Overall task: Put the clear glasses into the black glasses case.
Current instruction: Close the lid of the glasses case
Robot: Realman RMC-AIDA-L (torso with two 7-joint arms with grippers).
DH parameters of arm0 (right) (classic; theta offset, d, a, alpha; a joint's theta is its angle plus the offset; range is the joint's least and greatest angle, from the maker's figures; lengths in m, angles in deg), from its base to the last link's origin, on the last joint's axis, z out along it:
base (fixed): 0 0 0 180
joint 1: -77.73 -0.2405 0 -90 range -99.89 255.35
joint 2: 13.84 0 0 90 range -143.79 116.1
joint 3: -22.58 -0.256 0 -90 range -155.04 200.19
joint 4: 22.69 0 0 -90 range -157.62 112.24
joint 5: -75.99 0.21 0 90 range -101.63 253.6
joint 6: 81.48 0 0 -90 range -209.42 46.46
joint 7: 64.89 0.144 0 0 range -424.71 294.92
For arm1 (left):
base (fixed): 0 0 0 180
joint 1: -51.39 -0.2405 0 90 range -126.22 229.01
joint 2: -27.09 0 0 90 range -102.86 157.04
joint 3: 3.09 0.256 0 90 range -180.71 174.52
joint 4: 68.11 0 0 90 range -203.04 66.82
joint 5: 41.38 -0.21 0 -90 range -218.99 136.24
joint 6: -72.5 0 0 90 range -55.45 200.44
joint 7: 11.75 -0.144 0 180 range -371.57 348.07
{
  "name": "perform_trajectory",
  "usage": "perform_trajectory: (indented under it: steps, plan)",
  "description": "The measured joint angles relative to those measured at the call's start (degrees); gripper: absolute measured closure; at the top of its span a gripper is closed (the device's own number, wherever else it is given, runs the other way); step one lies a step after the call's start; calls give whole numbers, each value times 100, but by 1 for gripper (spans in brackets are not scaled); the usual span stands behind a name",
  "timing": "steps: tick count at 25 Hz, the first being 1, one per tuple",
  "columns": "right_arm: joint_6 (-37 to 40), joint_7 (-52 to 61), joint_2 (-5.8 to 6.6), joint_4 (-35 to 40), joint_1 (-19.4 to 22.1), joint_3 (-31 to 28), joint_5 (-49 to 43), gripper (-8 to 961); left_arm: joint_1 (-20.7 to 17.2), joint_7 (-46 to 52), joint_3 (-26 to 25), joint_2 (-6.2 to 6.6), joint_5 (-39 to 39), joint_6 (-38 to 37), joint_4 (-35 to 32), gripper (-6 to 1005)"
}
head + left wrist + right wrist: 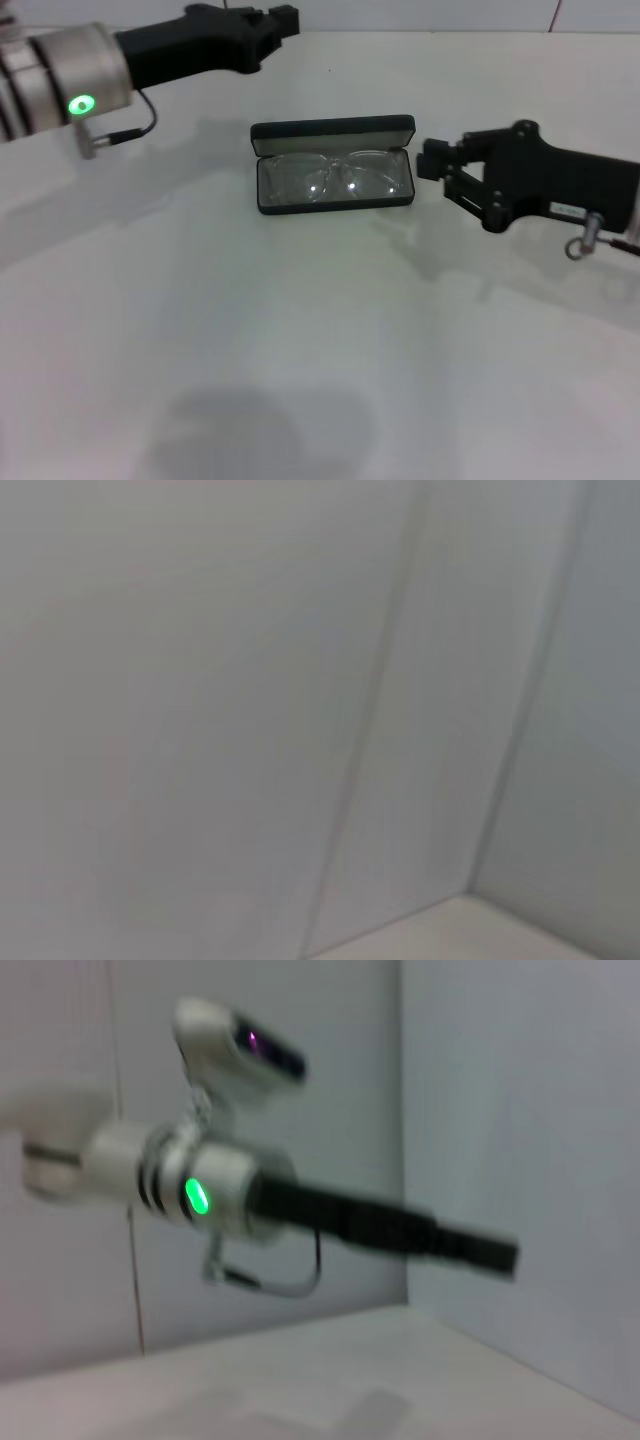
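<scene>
Inside open black glasses case [333, 128], clear glasses [335, 176] transparent, lying flat.

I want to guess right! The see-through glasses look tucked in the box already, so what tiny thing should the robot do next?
Probably back the right gripper away: the clear glasses already lie inside the open black glasses case, and neither gripper holds anything.

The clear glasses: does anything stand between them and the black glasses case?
Nothing visible: the clear glasses already lie inside the open black glasses case. The right tool is beside the case; the left tool is beyond it.
</scene>
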Motion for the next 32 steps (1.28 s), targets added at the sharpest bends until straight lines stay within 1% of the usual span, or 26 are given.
perform_trajectory:
  steps: [2,3,4,6,8,11,13,19,24,28,32]
  plan:
    - [198,-71,9,-170,121,-82,186,818,271,54,11,-8,-180,421,358,852]
    - [278,-76,13,-241,167,-134,213,817,529,50,37,-20,-293,836,724,851]
    - [330,-78,13,-293,187,-164,226,816,529,50,37,-20,-293,836,724,850]
    - [387,-82,11,-440,176,-196,239,814,712,50,130,-26,-384,1287,1080,849]
    - [396,-85,11,-499,161,-184,244,812,791,62,340,-28,-404,1590,1286,847]
    - [400,-92,3,-512,161,-181,248,809,781,67,690,-44,-393,1779,1380,845]
    - [402,-94,2,-485,153,-189,250,807,745,72,834,-51,-358,1867,1440,844]
    - [410,-97,8,-487,12,-193,255,801,723,79,888,-54,-327,2063,1672,839]
    - [385,-104,18,-531,-85,-197,251,797,671,179,923,-61,-328,1919,1731,836]
    - [322,-113,20,-535,-131,-205,243,793,501,303,1210,-62,-310,1744,1734,833]
    - [254,-157,22,-545,-182,-217,235,789,403,333,1281,-69,-277,1525,1667,830]
